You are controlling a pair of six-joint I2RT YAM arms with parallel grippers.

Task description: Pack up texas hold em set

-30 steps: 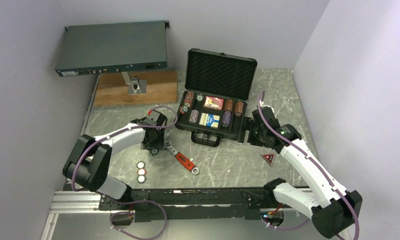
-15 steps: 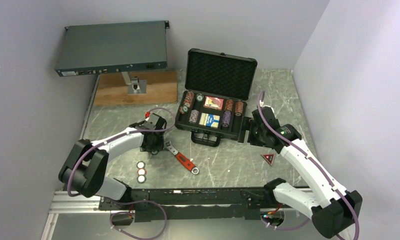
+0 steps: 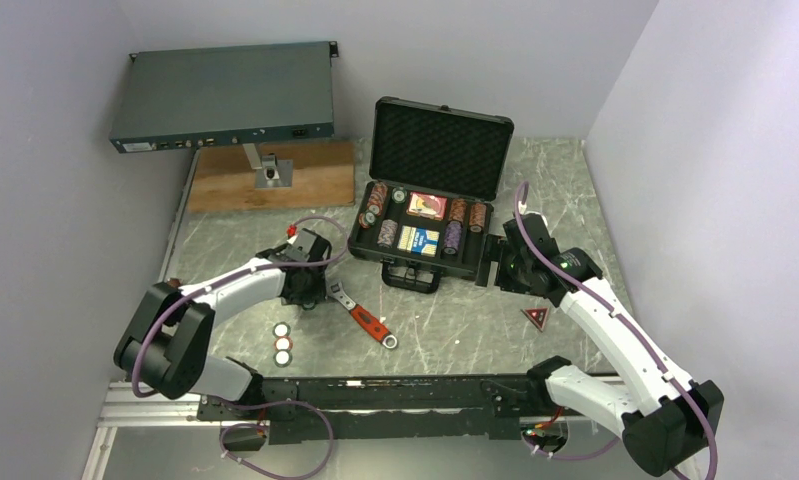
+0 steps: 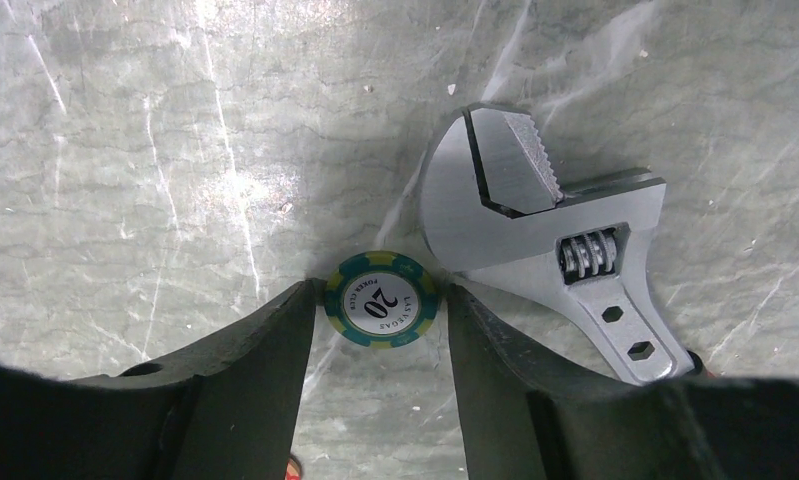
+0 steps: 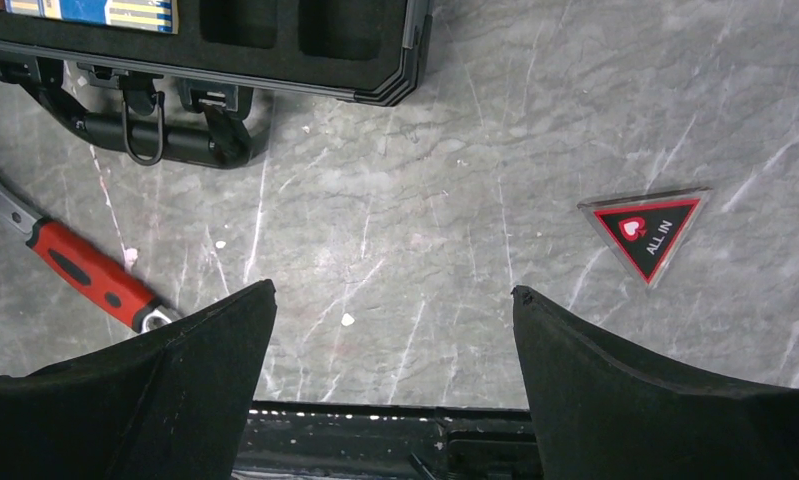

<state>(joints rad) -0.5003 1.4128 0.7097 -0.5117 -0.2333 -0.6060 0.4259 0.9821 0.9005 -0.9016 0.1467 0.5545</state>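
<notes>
Grabbing loose chips is the step in hand, my read. My left gripper [image 4: 380, 292] is down on the grey marbled table [image 3: 455, 330], left of the open black hard-shell case with foam lining [image 3: 440, 150]. It brackets one green-and-yellow striped round poker chip marked 20 [image 4: 382, 300]. The chip lies flat, just left of the steel head of the red-handled adjustable wrench [image 4: 535, 220]. My jaws are about half open, with a finger close on each side of the chip. I cannot tell if the pads press it or just miss it.

My right gripper [image 3: 495, 262] hangs wide open and empty by the case's right near corner. The small red ALL IN triangle [image 5: 647, 228] lies on the table to its right.

Chip stacks [image 3: 378, 200], the red card deck [image 3: 427, 206] and the blue card deck [image 3: 418, 240] already sit in the case. Three more loose round chips [image 3: 282, 343] lie in a row near the left arm's base.

Next I need to close firmly on the thin chip edge, lift clear of the wrench head, then carry it right to a chip slot. The chip could slip, since the edge is thin.
</notes>
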